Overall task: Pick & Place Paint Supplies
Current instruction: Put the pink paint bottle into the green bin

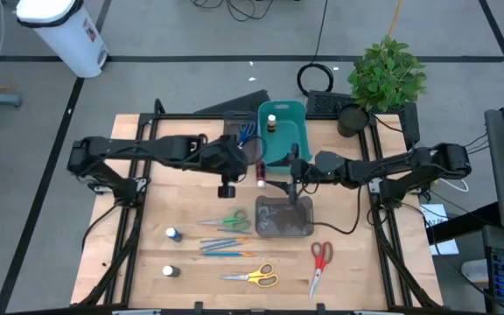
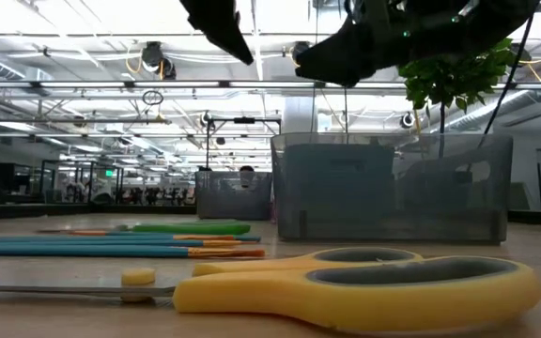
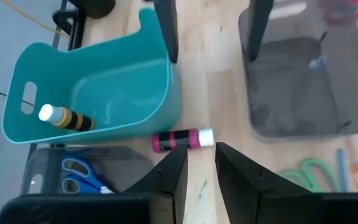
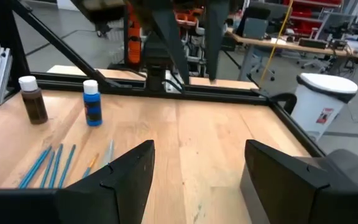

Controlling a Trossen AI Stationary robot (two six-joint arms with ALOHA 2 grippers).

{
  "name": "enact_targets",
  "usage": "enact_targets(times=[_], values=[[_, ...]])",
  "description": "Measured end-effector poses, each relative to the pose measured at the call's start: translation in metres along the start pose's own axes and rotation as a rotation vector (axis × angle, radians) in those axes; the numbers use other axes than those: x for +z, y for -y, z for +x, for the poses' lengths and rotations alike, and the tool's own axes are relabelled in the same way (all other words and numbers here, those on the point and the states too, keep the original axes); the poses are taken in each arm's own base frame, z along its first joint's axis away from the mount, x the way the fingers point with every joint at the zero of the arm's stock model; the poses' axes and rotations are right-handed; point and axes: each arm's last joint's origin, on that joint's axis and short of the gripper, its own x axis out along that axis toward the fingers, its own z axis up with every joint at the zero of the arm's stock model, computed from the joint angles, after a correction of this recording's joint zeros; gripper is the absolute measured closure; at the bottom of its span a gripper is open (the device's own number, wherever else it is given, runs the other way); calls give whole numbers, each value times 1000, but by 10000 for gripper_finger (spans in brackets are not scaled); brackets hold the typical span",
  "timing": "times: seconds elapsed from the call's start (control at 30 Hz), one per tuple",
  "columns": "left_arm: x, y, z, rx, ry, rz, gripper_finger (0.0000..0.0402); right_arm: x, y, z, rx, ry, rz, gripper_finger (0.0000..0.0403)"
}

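My left gripper (image 1: 258, 169) (image 3: 200, 163) is open high above a pink paint bottle with a white cap (image 3: 182, 139) (image 1: 261, 176). The bottle lies on its side on the table beside the teal bin (image 1: 296, 147). No fingertip touches it. My right gripper (image 1: 293, 179) (image 4: 197, 163) is open and empty between the bin and the grey tray (image 1: 283, 229). A yellow-and-black bottle (image 3: 67, 117) lies in the bin. Blue scissors (image 3: 82, 176) lie in a second tray. Green scissors (image 1: 226, 221), brushes (image 1: 226, 248), yellow scissors (image 1: 254, 277), red scissors (image 1: 319, 261) and two bottles (image 1: 172, 234) (image 1: 170, 271) are on the table.
The two grippers are close together at the table's middle, between the teal bin (image 3: 98, 81) and the grey tray (image 3: 303, 124). A potted plant (image 1: 388, 74) stands at the far right corner. In the right wrist view, a brown bottle (image 4: 33, 99) and a blue bottle (image 4: 92, 103) stand upright beyond the brushes (image 4: 48, 163).
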Motion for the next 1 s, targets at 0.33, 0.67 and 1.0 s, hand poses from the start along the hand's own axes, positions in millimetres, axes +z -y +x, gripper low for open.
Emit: enact_targets(times=[0.33, 0.67, 1.0], values=[[-15, 0, 16, -238, 23, 35, 309, 9, 1, -12, -1, -2, -6, 160], [-69, 11, 76, -153, 132, 199, 300, 6, 1, -14, 5, -49, -8, 161], [-87, 15, 120, -24, -15, 251, 181, 7, 3, -14, -2, -39, -6, 161]])
